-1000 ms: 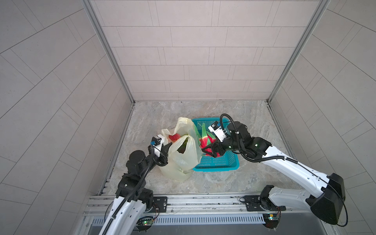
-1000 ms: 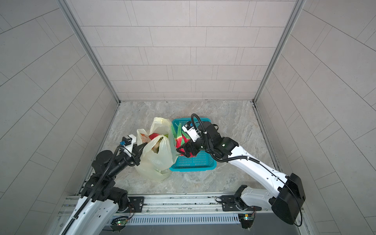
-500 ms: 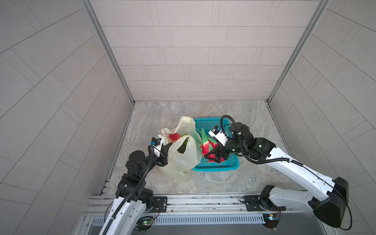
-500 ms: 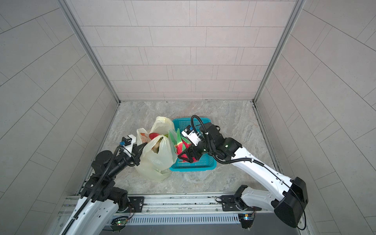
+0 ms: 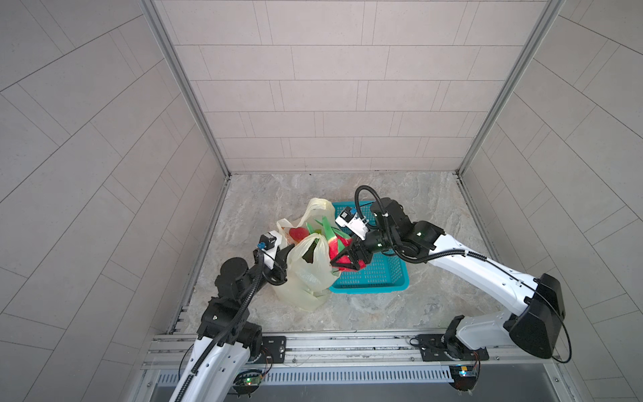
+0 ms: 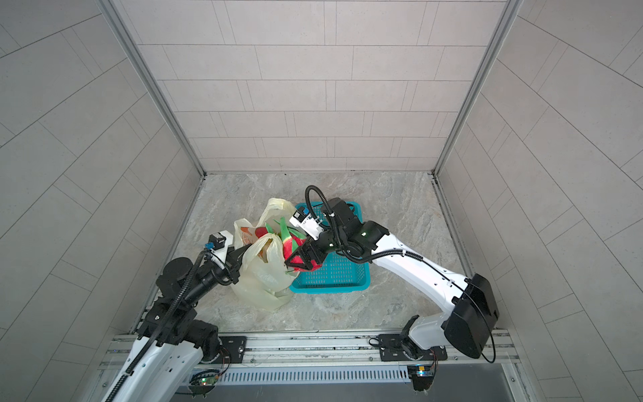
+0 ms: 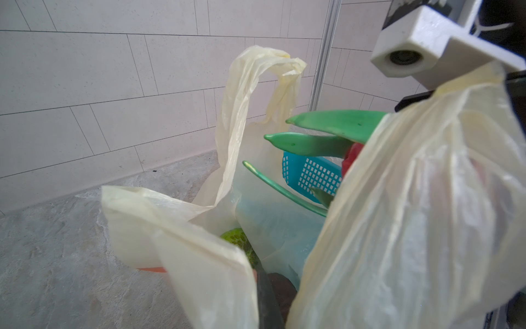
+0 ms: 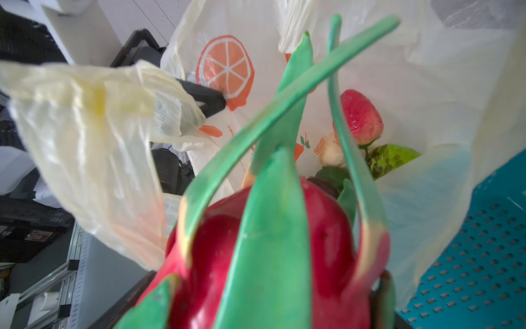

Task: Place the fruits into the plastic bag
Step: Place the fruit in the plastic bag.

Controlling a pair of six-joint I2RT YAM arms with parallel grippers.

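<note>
The left gripper (image 5: 282, 255), pinched shut on one handle of the plastic bag (image 5: 308, 278), holds its mouth open just ahead of the right gripper (image 5: 342, 262), whose jaws clamp a dragon fruit (image 8: 270, 242), scales pointing forward into that mouth, above the edge of the teal basket (image 5: 379, 275), ready to drop in.

Plastic bag (image 5: 306, 275) is showing translucent pale yellow, its citrus-slice print (image 8: 226, 67) reading orange. Dragon fruit (image 8: 321, 228) is showing red-pink with green scales. Basket (image 5: 379, 275) is looking teal. Table (image 5: 417, 205) is showing grey marble veining. Bumpy fruit (image 8: 394, 158) is reading light green.
</note>
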